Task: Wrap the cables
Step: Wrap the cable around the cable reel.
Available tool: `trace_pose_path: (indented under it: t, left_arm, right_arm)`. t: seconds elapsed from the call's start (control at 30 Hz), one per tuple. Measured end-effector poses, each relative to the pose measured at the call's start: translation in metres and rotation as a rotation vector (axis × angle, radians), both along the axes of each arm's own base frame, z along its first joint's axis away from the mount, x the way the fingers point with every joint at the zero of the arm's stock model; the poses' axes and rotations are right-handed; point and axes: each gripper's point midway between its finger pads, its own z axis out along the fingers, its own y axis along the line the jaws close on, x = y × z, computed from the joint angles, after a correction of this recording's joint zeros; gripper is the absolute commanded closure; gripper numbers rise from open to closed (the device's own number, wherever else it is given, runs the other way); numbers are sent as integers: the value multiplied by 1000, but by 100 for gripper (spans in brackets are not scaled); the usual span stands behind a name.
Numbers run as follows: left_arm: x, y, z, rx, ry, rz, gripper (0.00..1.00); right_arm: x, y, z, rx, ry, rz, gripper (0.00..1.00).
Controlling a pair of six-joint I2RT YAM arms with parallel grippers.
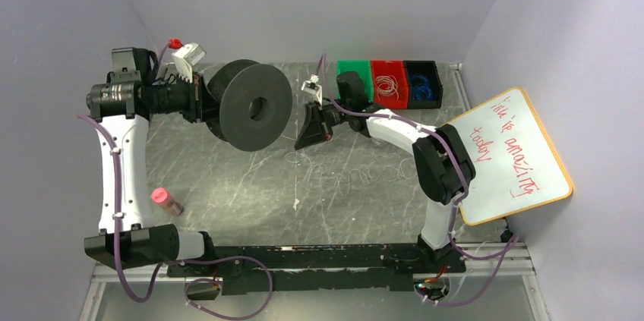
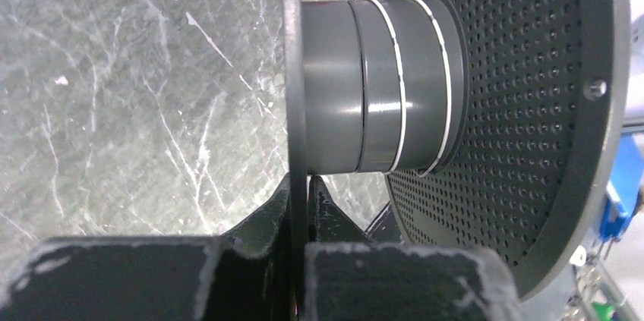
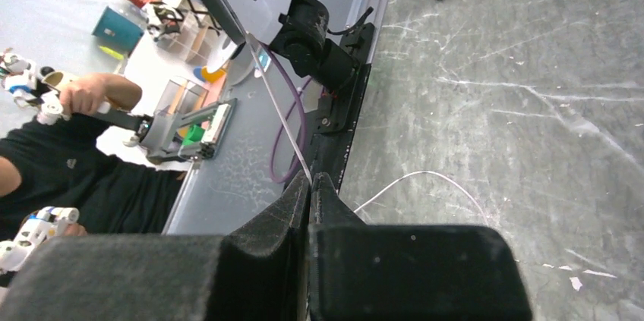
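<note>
My left gripper [image 1: 203, 99] [image 2: 306, 181] is shut on the thin rim of the big black spool [image 1: 250, 105], holding it off the table at the back left. In the left wrist view, two turns of the thin whitish cable [image 2: 398, 86] lie round the grey hub [image 2: 334, 93]. My right gripper [image 1: 310, 133] [image 3: 310, 177] hangs just right of the spool, shut on the cable [image 3: 267, 87], which runs taut up and away from the fingertips. More of the cable lies in loose curls on the table [image 1: 353, 177], and a loop of it [image 3: 425, 174] shows beside the right fingers.
Green [image 1: 353, 78], red [image 1: 389, 82] and black [image 1: 423, 82] bins stand at the back right. A whiteboard [image 1: 509, 154] leans at the right wall. A pink-capped bottle [image 1: 165, 201] stands near the left arm. A person [image 3: 61, 177] sits beyond the table's near edge.
</note>
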Motion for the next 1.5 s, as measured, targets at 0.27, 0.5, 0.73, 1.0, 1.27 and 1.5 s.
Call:
trace_pose_path:
  t: [0.27, 0.5, 0.73, 1.0, 1.27, 1.5]
  left_arm:
    - [-18, -6, -1, 106, -125, -193, 98]
    - [-25, -27, -23, 243, -182, -332, 98]
    - [-14, -28, -49, 400, -205, -329, 98]
    - [-1, -27, -61, 499, -234, -279, 98]
    - [6, -35, -84, 627, -238, -268, 98]
    - [15, -37, -90, 684, -238, -205, 98]
  right_arm:
    - [11, -16, 12, -5, 89, -17, 100]
    - [24, -33, 20, -26, 168, -49, 100]
    - [26, -44, 39, -22, 178, -70, 100]
    - [31, -52, 54, -1, 138, -108, 100]
    - [34, -54, 60, -5, 173, -135, 100]
    - [36, -57, 74, 11, 150, -177, 99]
